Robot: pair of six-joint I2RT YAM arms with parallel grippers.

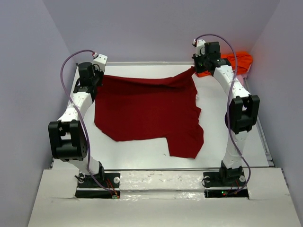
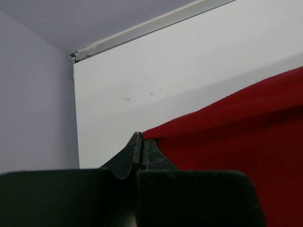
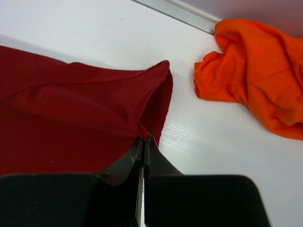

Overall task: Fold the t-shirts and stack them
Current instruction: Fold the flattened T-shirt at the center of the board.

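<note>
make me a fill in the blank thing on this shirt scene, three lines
1. The left gripper and right gripper are both shut on the far edge of the red t-shirt, which lies spread on the ____.
2. The other t-shirt, crumpled, is coloured ____.
3. It sits in the far ____ corner.
Missing words: table; orange; right.

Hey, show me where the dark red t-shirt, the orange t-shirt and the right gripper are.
dark crimson red cloth t-shirt (image 1: 142,111): top external view, middle of its spread body.
bright orange cloth t-shirt (image 3: 255,71): right wrist view, centre of the crumpled heap.
right gripper (image 3: 143,140): right wrist view, between its fingertips, pinching red cloth.
</note>
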